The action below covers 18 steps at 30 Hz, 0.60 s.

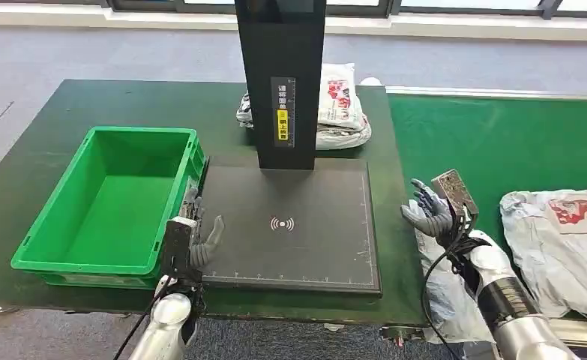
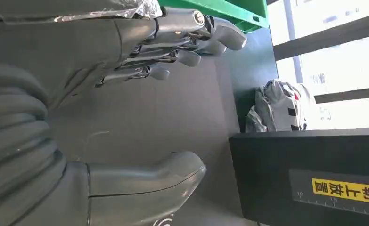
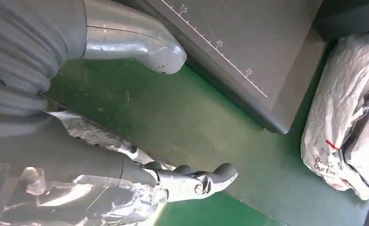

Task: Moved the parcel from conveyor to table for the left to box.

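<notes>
Left hand (image 1: 200, 244): lower left of frame, fingers spread, holding nothing, at the near left corner of the black scanner pad (image 1: 290, 225). Right hand (image 1: 431, 214): lower right, fingers apart, empty, raised above the green conveyor (image 1: 500, 142). Parcel (image 1: 564, 247): lying on conveyor, right edge. Green bin (image 1: 110, 206): on worktop (image 1: 50, 127), left of pad, holding nothing.

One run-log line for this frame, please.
left hand: open, over pad edge | right hand: open, above belt | parcel: on belt | bin: empty
</notes>
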Tool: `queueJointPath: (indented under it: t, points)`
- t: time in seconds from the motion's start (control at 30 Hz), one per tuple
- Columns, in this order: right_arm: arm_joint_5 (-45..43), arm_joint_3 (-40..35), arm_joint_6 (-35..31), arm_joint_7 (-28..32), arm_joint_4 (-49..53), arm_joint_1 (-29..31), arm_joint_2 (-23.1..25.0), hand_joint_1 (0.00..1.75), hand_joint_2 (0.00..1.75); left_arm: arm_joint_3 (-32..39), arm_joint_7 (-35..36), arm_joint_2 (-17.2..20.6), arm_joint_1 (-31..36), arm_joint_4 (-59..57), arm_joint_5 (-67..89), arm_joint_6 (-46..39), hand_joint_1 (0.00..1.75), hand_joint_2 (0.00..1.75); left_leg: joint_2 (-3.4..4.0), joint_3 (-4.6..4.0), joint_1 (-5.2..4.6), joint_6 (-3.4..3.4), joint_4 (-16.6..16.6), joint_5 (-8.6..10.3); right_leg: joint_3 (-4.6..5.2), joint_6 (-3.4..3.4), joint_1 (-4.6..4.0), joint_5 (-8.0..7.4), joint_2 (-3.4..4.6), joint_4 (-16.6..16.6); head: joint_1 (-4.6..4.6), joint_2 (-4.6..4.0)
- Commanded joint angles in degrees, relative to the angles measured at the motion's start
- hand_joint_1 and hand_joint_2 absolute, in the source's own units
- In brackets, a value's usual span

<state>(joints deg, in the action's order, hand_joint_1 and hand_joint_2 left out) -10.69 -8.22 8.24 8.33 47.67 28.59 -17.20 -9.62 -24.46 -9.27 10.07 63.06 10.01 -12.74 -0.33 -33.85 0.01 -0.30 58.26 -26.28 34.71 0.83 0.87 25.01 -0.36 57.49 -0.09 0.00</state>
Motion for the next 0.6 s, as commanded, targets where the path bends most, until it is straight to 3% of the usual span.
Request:
queueJointPath:
  t: [0.03,0.07,0.1,0.13,0.17,0.23,0.27,0.37,0.47,0.6]
  points:
    - [0.0,2.5,-0.2,-0.2,-1.0,1.1,1.3,0.00,1.75,-0.4,0.3,1.1,1.0,-1.6,-0.2,-0.1,0.00,1.75,0.12,0.22,0.03,-0.05,-0.2,0.00,-0.18,-0.08,-0.04,-0.04,0.12,-0.2,0.00,0.00]
    - [21.6,-0.8,-21.8,-21.8,7.5,-8.1,-2.9,0.00,1.75,0.6,2.2,-0.3,1.9,-2.0,2.9,-0.9,0.00,1.75,0.09,0.14,0.01,-0.04,-0.1,0.00,-0.10,-0.06,-0.01,-0.02,0.09,-0.1,0.00,0.00]
    - [43.2,7.1,-43.4,-34.4,16.0,-15.3,-1.7,0.00,1.75,1.3,2.8,-1.1,2.2,-1.8,4.0,-0.6,0.00,1.75,0.11,0.18,0.03,-0.04,-0.1,0.00,-0.15,-0.07,-0.03,-0.04,0.11,-0.1,0.00,0.00]
    - [72.0,14.1,-41.8,-30.9,21.7,-19.8,0.6,0.00,1.75,1.9,3.3,-1.6,2.5,-1.8,4.8,-0.2,0.00,1.75,-0.44,0.24,0.10,-0.04,-0.3,0.07,-0.45,-0.07,-0.11,0.05,-0.44,-0.3,-0.02,0.00]
    - [85.7,16.1,-41.8,-29.6,23.1,-20.9,1.7,0.00,1.75,2.1,3.5,-1.8,2.6,-1.8,5.1,0.0,0.00,1.75,-0.68,0.24,0.15,-0.04,-0.3,0.07,-0.55,-0.07,-0.16,0.10,-0.68,-0.4,-0.04,-0.02]
    - [88.2,19.0,-40.4,-28.1,23.5,-20.5,3.6,0.00,1.75,2.4,3.5,-1.8,2.7,-2.0,5.4,0.3,0.00,1.75,-0.52,0.29,0.12,-0.03,-0.2,0.03,-0.41,-0.06,-0.14,0.12,-0.51,-0.3,-0.02,0.00]
    - [88.9,19.5,-40.1,-27.9,23.0,-19.8,4.2,0.00,1.75,2.5,3.5,-1.9,2.7,-2.0,5.6,0.5,0.00,1.75,-0.79,0.31,0.11,0.04,-0.2,-0.01,-0.61,0.05,-0.14,0.29,-0.81,-0.3,-0.02,0.00]
    - [90.5,19.9,-39.4,-27.4,22.5,-18.7,5.4,0.00,1.75,2.8,3.5,-1.8,2.6,-1.9,5.7,0.6,0.00,1.75,-0.82,-0.22,-0.02,0.06,0.0,-0.07,-0.13,0.08,0.05,0.28,-0.80,0.0,0.00,0.00]
    - [91.0,20.1,-39.1,-27.4,22.3,-18.3,5.7,0.00,1.75,3.0,3.5,-1.9,2.5,-1.7,5.9,0.7,0.00,1.75,0.32,0.26,0.04,-0.06,0.0,-0.35,-0.16,-0.01,-0.04,0.24,0.29,-0.1,-0.07,0.00]
    - [91.0,20.4,-38.8,-27.3,22.2,-18.2,5.8,0.00,1.75,3.1,3.5,-1.8,2.6,-1.6,6.1,0.8,0.00,1.75,-0.08,0.22,0.03,0.08,-0.1,-0.28,-0.28,0.02,-0.03,0.28,-0.11,-0.1,0.00,0.00]
